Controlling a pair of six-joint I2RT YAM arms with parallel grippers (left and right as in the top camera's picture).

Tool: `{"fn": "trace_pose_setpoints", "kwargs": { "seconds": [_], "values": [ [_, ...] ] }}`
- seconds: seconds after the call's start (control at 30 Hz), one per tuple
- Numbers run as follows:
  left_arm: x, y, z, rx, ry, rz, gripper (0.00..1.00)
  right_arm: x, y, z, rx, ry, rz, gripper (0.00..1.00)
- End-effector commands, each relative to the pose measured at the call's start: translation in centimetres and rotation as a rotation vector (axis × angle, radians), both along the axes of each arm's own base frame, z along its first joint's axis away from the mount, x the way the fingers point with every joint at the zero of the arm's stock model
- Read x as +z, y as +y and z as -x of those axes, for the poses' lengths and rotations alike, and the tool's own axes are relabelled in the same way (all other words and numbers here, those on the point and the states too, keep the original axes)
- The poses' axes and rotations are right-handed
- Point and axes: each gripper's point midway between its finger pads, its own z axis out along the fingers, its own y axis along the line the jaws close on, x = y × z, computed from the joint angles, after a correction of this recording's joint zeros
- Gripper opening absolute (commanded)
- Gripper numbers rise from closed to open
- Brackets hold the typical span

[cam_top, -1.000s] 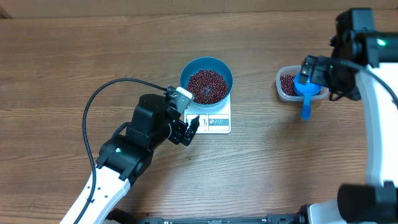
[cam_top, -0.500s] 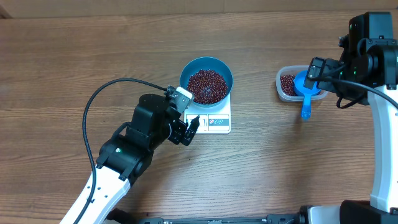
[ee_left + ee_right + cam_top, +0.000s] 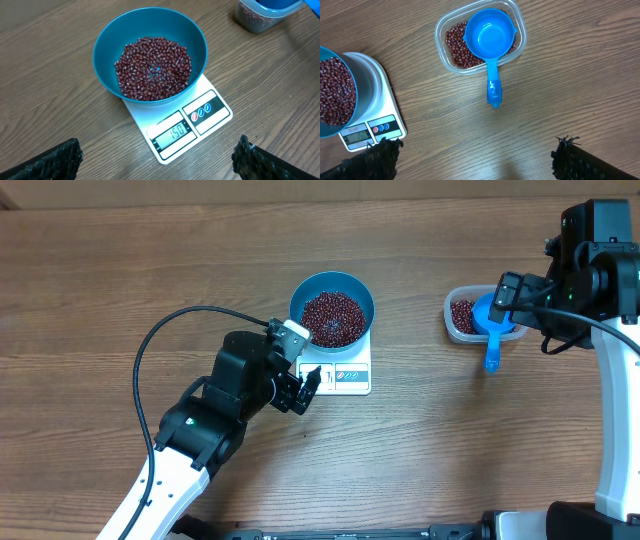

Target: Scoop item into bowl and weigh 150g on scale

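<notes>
Left gripper [image 3: 305, 387]: jaws fully spread, holding nothing. In the overhead view it sits at the centre of the frame, just beside the lower left corner of the scale [image 3: 210, 107], and it is held well above the table, not touching the scale. In the left wrist view its two dark fingertips [image 3: 50, 162] appear at the bottom corners of the frame, wide apart.

Right gripper [image 3: 480, 162]: jaws likewise spread wide and empty. In the overhead view this arm is at the upper right of the frame, over the right side of the tub [image 3: 438, 37].

Bowl [image 3: 150, 22]: upright on the scale platform, covering its upper part; the panel edge remains exposed at lower right. The display reads 150.

Beans [image 3: 152, 67]: a loose heap fills the bottom of the bowl, with the blue inner wall bare above it. A second portion of beans lies in the tub.

Scoop [image 3: 490, 35]: resting across the tub, cup facing up and empty, over the right part of the tub. Its handle projects past the lower rim toward the bottom of the frame.

Table [image 3: 100, 280]: a wood-grain surface carrying the scale and the tub, which stand well apart.
</notes>
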Motion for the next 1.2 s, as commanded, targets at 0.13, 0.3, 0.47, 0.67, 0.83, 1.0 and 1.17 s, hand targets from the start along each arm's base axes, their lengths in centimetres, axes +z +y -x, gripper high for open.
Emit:
{"fn": "trace_pose_setpoints", "kwargs": {
  "seconds": [0.13, 0.3, 0.47, 0.67, 0.83, 1.0, 1.17],
  "values": [
    [1.3, -0.3, 0.2, -0.034, -0.028, 0.023, 0.99, 0.7, 0.0, -0.1, 0.005, -0.024, -0.002, 1.00],
    [1.4, -0.5, 0.3, -0.041, -0.026, 0.028, 0.99, 0.7, 0.0, -0.1, 0.005, -0.024, -0.002, 1.00],
    [1.3, -0.5, 0.3, -0.041, -0.024, 0.027, 0.99, 0.7, 0.0, -0.1, 0.005, -0.024, -0.002, 1.00],
    [0.9, -0.2, 0.6, -0.027, 0.002, 0.022, 0.99, 0.7, 0.0, -0.1, 0.005, -0.024, -0.002, 1.00],
    [0.3, 0.9, 0.5, 0.015, 0.009, -0.027, 0.99, 0.7, 0.0, -0.1, 0.005, -0.024, -0.002, 1.00],
    [-1.0, 2.6, 1.2, 0.067, 0.057, -0.106, 1.00, 0.7, 0.0, -0.1, 0.005, -0.024, -0.002, 1.00],
    [-2.7, 4.1, 3.5, 0.073, 0.180, -0.187, 1.00, 0.7, 0.0, -0.1, 0.005, -0.024, -0.002, 1.00]
  ]
}}
